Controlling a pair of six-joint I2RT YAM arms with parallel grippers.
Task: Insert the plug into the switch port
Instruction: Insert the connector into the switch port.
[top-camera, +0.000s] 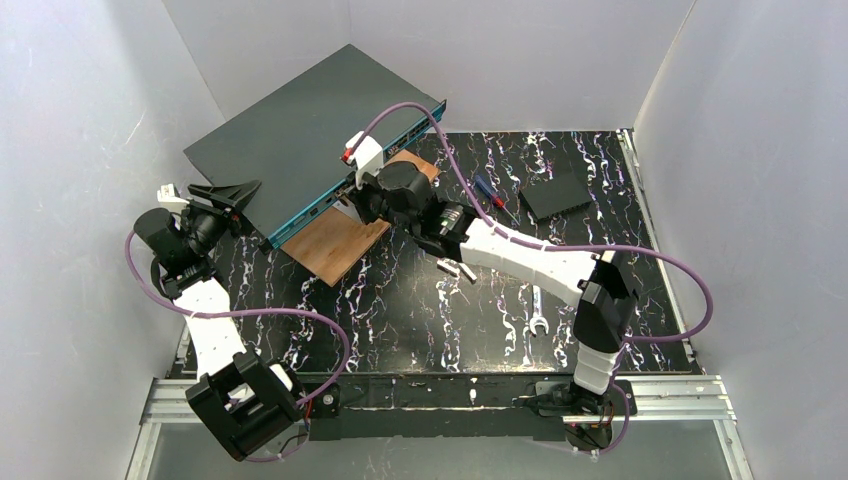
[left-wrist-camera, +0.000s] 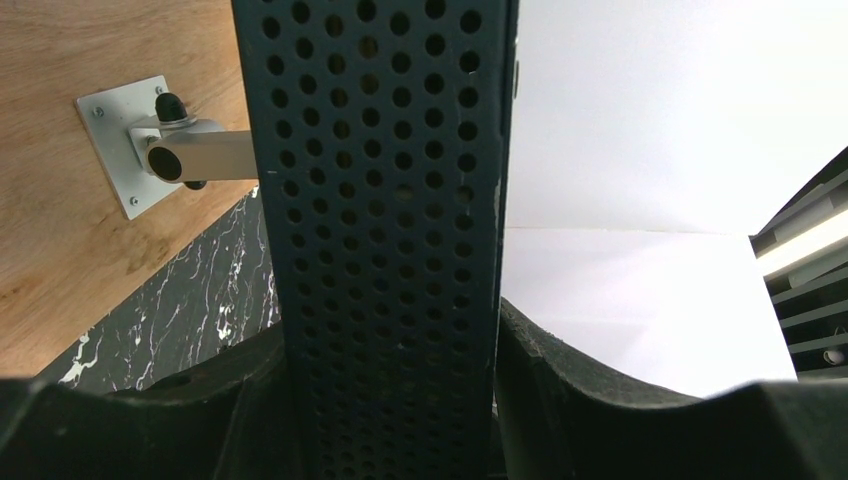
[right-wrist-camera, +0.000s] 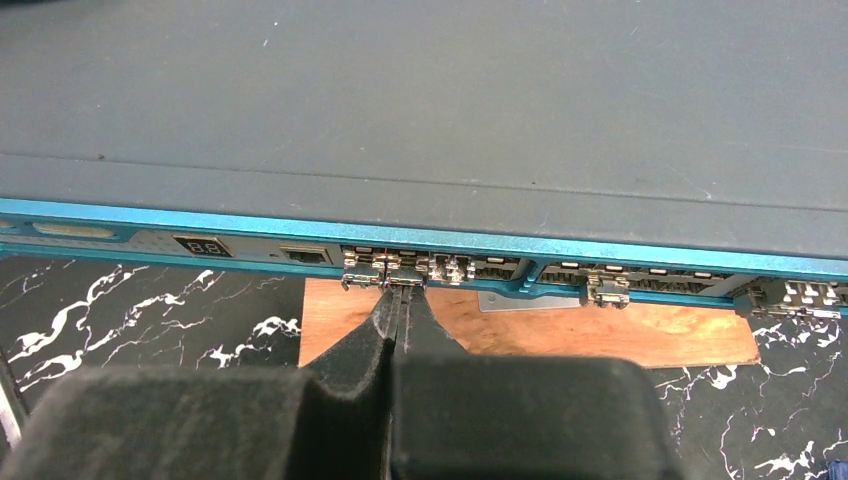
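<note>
The black marbled table (top-camera: 420, 320) carries the switch (top-camera: 300, 130), a broad dark grey box lying at an angle at the far left, partly over the table's far edge. Its teal port edge (right-wrist-camera: 300, 232) faces near and right. A wooden board (top-camera: 335, 245) lies under that edge and sticks out toward the near side.

The left gripper (top-camera: 235, 193) is at the switch's near-left end. The left wrist view shows the perforated side wall filling the space between its two fingers, so it is clamped on the switch.

The right gripper (right-wrist-camera: 400, 300) reaches in from the right to the teal edge, its fingers pressed together with no gap. Their tips touch the row of ports, where a small silvery plug (right-wrist-camera: 405, 283) sits. Whether the tips pinch it I cannot tell.

Well to the right, a small black box (top-camera: 557, 195) lies flat, with a screwdriver (top-camera: 490, 192) just left of it. A wrench (top-camera: 537, 312) lies nearer, by the right arm.
</note>
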